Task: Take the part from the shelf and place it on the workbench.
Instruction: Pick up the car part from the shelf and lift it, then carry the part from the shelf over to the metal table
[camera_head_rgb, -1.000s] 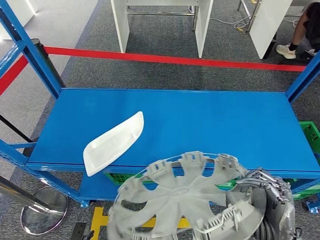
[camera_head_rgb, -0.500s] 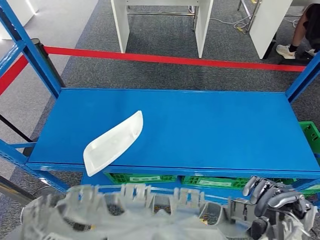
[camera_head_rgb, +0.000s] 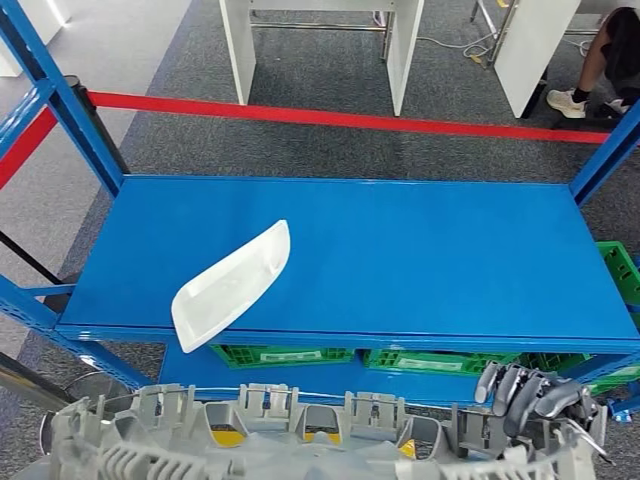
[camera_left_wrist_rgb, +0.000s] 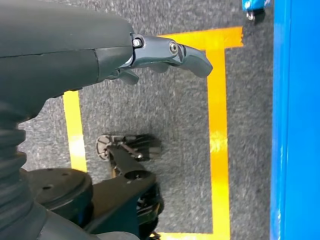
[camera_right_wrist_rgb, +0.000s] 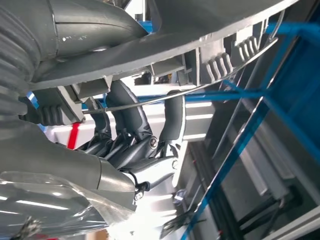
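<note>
A grey plastic wheel cover (camera_head_rgb: 287, 440) lies across the bottom of the head view, its clipped rim facing up, in front of and below the blue shelf (camera_head_rgb: 423, 250). My right hand (camera_head_rgb: 540, 400) grips its right rim, fingers curled over the edge. In the right wrist view the dark fingers (camera_right_wrist_rgb: 128, 135) wrap around the wheel cover's rim (camera_right_wrist_rgb: 211, 30). A white curved part (camera_head_rgb: 230, 285) lies on the shelf's front left. My left hand (camera_left_wrist_rgb: 151, 50) hangs over the floor, fingers stretched out and holding nothing.
Green crates (camera_head_rgb: 279, 354) sit under the shelf board. Blue uprights (camera_head_rgb: 68, 110) frame the shelf. Behind it run a red barrier belt (camera_head_rgb: 340, 118) and white table legs (camera_head_rgb: 241, 50). A person's leg and shoe (camera_head_rgb: 581, 90) show at the far right.
The wheel cover has dropped from in front of the shelf edge to the bottom of the head view and tipped more upright. My right hand went down with it.
</note>
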